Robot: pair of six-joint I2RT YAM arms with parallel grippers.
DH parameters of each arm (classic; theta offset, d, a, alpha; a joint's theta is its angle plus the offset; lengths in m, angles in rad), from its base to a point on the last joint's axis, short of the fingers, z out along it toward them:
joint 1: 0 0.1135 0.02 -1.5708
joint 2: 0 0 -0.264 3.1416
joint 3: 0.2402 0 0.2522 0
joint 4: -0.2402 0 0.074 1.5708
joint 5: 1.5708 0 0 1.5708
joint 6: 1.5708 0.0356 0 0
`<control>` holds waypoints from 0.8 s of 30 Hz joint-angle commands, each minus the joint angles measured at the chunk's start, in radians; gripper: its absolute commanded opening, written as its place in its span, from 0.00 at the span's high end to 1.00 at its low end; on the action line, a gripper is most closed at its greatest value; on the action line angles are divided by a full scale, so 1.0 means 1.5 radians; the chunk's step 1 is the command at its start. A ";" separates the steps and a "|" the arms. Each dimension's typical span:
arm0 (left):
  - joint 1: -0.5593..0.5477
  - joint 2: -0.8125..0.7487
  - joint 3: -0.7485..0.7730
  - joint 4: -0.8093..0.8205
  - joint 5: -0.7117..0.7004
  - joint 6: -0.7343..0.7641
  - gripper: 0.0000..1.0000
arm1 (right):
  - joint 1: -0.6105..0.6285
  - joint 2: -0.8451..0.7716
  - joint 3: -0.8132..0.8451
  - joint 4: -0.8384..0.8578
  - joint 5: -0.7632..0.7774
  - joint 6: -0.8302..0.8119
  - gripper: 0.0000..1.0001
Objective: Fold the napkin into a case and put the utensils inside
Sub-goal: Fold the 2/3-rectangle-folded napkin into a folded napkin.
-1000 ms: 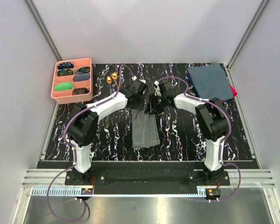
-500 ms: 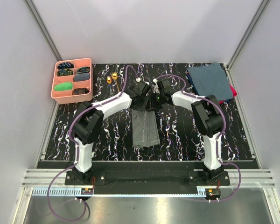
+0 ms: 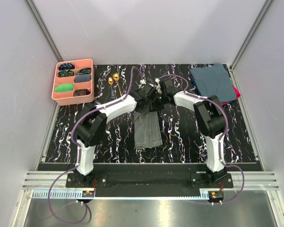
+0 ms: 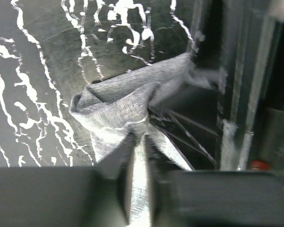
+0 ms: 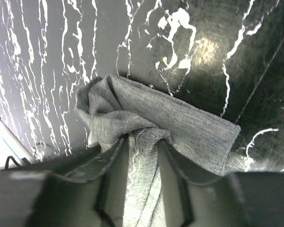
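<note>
Pinching the far end of the grey napkin (image 3: 147,131) from both sides at mid-table. Clamping tight on a bunched fold with the left gripper (image 4: 138,142); squeezing a twisted wad of the same cloth with the right gripper (image 5: 142,142). Reaching farther from the bases than a second ago, and drawing both wrists closer together over the strip's far edge. Lying otherwise flat as a narrow folded band, running near to far. Leaving the two gold utensils (image 3: 113,79) untouched at the far left, well apart from the cloth and just right of a pink compartment tray (image 3: 54,90). Resting on a black table (image 3: 189,137) veined in white, glossy under the wrist cameras, and boxed in by plain pale walls (image 3: 146,33). Showing a fine woven grain, creasing softly where gripped. Sharing the table with folded blue-teal cloths (image 3: 212,81) at the far right corner.
</note>
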 commanded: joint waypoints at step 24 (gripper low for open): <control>0.050 0.016 0.018 0.091 0.152 -0.086 0.98 | -0.015 -0.095 -0.152 0.044 0.006 0.043 0.97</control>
